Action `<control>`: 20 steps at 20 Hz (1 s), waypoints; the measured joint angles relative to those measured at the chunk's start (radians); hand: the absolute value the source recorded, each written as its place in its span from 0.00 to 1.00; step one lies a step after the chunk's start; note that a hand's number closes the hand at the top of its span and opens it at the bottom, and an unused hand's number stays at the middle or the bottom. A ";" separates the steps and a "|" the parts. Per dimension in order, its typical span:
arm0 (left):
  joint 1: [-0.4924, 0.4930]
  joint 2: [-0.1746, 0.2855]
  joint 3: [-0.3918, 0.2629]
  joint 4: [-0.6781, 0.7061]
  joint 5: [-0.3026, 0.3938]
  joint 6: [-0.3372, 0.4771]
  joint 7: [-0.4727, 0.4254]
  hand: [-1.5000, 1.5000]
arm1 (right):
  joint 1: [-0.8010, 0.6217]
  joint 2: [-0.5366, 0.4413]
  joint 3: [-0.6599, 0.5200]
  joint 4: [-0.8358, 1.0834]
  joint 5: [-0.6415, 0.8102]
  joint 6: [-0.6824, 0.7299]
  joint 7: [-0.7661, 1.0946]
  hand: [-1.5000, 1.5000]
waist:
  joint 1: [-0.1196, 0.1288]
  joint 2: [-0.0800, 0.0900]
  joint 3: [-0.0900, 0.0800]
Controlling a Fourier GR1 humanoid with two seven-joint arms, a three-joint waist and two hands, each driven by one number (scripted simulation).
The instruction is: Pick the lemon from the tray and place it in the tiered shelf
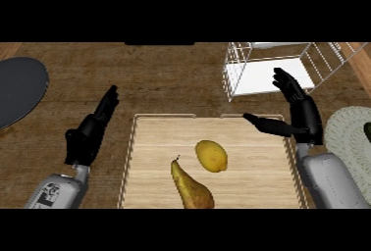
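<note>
On a wooden kitchen counter [167,78], a lemon [211,155] lies near the middle of a pale wooden tray [148,147], just beside the stem end of a brown-yellow pear [193,188] but apart from it. The robot's right hand [307,120] hangs over the tray's far right corner, fingers straight, thumb spread toward the tray, holding nothing. Its left hand [85,137] rests open beside the tray's left edge, fingers up. A white wire tiered shelf [261,76] stands beyond the right hand
</note>
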 measured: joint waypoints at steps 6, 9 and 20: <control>0.000 -0.017 0.011 0.028 -0.014 -0.005 -0.022 0.50 | -0.003 -0.094 0.067 -0.100 -0.015 0.192 0.108 0.00 | -0.003 -0.005 0.000; -0.004 -0.027 0.013 0.046 -0.023 -0.005 -0.034 0.50 | -0.013 -0.148 0.117 -0.187 0.017 0.251 0.214 0.00 | -0.006 -0.006 -0.001; -0.004 -0.036 0.026 0.042 -0.034 -0.020 -0.030 0.50 | -0.218 -0.262 0.278 -0.409 0.066 0.493 0.726 0.00 | 0.004 -0.009 -0.002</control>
